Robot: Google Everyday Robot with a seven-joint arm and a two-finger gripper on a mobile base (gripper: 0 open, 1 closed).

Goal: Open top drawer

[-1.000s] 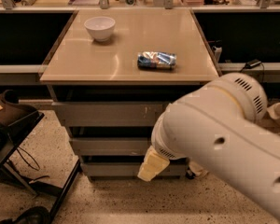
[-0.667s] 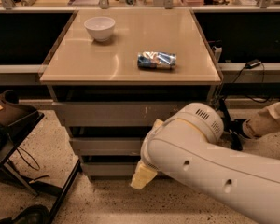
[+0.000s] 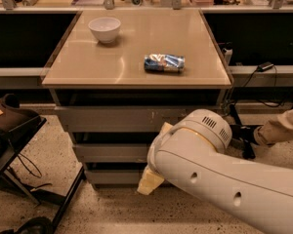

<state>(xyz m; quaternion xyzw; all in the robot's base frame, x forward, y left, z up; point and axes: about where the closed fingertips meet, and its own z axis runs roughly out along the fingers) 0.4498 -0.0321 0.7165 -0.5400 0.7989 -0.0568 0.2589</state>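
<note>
Scratches are showing pale right of centre on the top drawer (image 3: 112, 118), its wide grey handleless front sitting just under the tabletop (image 3: 136, 43). The gripper (image 3: 150, 180) is hiding mostly behind the white arm (image 3: 210, 174), low before the lower drawer fronts (image 3: 110, 152); it is fully open

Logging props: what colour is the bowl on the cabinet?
White bowl, camera view; the gripper sits low before the lower drawer fronts.
</note>
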